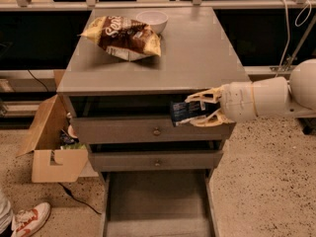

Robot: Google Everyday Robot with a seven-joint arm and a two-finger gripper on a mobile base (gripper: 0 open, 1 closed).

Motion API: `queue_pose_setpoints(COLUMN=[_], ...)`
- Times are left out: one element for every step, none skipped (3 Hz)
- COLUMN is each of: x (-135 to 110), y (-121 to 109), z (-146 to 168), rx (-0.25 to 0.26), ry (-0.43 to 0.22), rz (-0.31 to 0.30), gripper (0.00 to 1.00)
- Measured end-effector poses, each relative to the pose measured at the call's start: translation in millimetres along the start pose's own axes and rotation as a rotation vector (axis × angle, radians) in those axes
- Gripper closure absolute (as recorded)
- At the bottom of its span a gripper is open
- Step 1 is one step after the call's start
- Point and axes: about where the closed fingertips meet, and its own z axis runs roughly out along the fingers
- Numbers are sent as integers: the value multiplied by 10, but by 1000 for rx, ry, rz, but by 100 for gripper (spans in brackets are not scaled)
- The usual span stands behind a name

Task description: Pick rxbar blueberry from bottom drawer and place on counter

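My gripper (200,110) comes in from the right and is shut on the rxbar blueberry (185,111), a dark navy bar with pale print. It holds the bar in the air in front of the top drawer, just below the front edge of the counter (197,53). The bottom drawer (155,201) stands pulled out at the bottom of the cabinet and its grey floor is bare.
A brown-and-yellow chip bag (123,36) and a white bowl (152,19) sit at the back left of the counter. Two upper drawers with brass knobs (156,131) are shut. A cardboard box (49,142) stands on the floor at the left.
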Motion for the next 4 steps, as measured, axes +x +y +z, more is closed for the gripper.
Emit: queue_pose_setpoints(x=[0,64,302,569], y=[0,-440,-1140,-1508], z=[0,-201,-545,-637], rx=[0,65,146,178], ry=[0,-23,1,32], rz=[0,10,52,154], gripper=[100,100,100,100])
